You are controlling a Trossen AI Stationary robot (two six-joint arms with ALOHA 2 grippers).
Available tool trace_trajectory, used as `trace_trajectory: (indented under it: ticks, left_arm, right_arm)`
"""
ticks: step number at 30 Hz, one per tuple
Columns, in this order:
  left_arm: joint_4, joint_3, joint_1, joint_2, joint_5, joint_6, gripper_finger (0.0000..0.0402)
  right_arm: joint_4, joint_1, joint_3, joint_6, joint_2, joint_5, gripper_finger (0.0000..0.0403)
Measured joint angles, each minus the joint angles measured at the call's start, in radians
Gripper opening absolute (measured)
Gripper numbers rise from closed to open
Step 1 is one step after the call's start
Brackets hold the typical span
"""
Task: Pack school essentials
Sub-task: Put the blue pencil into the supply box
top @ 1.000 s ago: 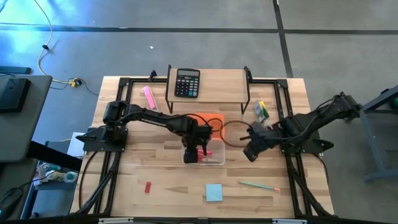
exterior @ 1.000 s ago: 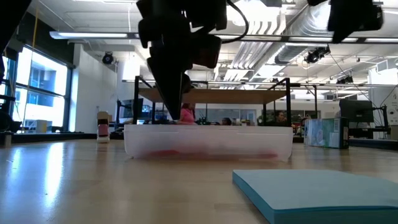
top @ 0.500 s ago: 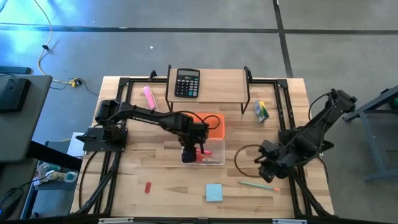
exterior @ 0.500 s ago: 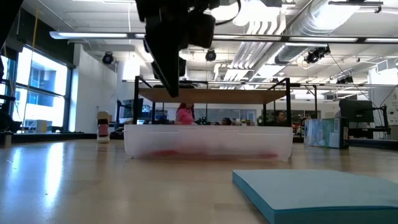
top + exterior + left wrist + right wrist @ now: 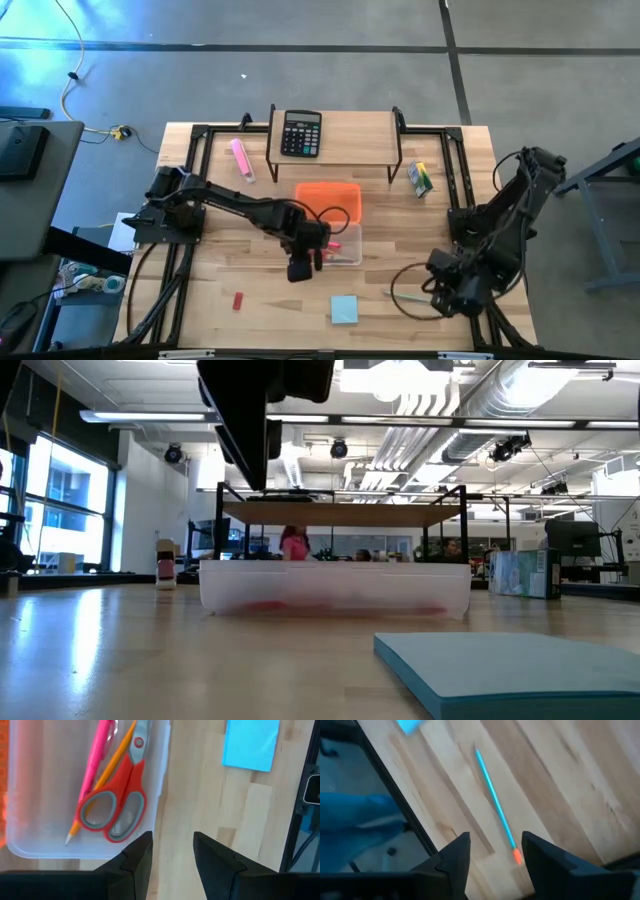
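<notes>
A: Your left claw is spread with nothing in it, hanging over the near edge of the clear tray. The scissors are already in there, alongside an orange pencil.

B: And your right claw, also spread and empty, sits over the green pencil near the right. The blue sticky pad lies left of it.
</notes>
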Motion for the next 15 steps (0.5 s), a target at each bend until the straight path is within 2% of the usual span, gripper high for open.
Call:
trace_trajectory:
  ticks: [8, 15]
  left_arm:
    - [-0.005, -0.001, -0.029, -0.018, 0.003, -0.07, 0.0131]
    - [0.006, 0.0, -0.053, -0.045, 0.0, -0.103, 0.0131]
  right_arm:
    - [0.001, 0.059, 0.0, -0.001, 0.1, -0.101, 0.0178]
    - [0.008, 0.065, 0.0, -0.02, 0.182, -0.188, 0.0178]
